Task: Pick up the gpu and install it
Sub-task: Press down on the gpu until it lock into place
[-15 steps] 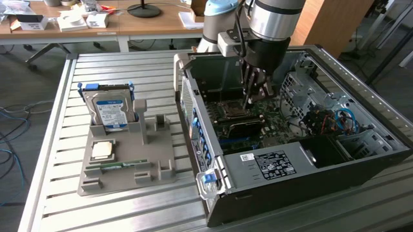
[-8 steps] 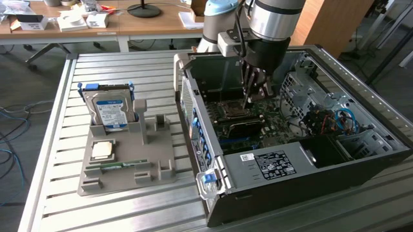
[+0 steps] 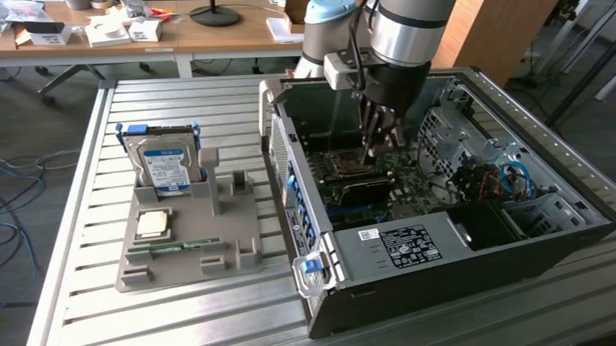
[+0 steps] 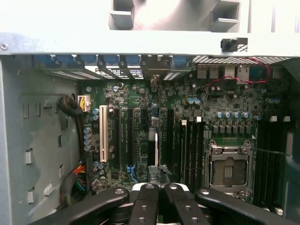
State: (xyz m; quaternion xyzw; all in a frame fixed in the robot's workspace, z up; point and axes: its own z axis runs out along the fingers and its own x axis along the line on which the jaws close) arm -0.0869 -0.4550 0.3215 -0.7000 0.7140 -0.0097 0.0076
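Note:
The gpu (image 3: 361, 192) stands on edge in a slot of the motherboard inside the open computer case (image 3: 462, 288), its black face showing in the exterior view. In the wrist view the gpu (image 4: 153, 145) is a thin strip among the expansion slots. My gripper (image 3: 379, 148) reaches down into the case just above the card. Its fingers (image 4: 146, 194) are shut together over the card's upper edge, and my gripper (image 4: 158, 187) has nothing between them. I cannot tell whether they touch the card.
Beside the case, on the exterior view's left, a grey holder tray (image 3: 192, 270) carries a blue-labelled hard drive (image 3: 166, 167), a square chip (image 3: 154, 223) and a green memory stick (image 3: 178, 247). Inside the case are the CPU socket (image 4: 228, 171), a power supply (image 3: 405, 245) and cables (image 3: 506, 180).

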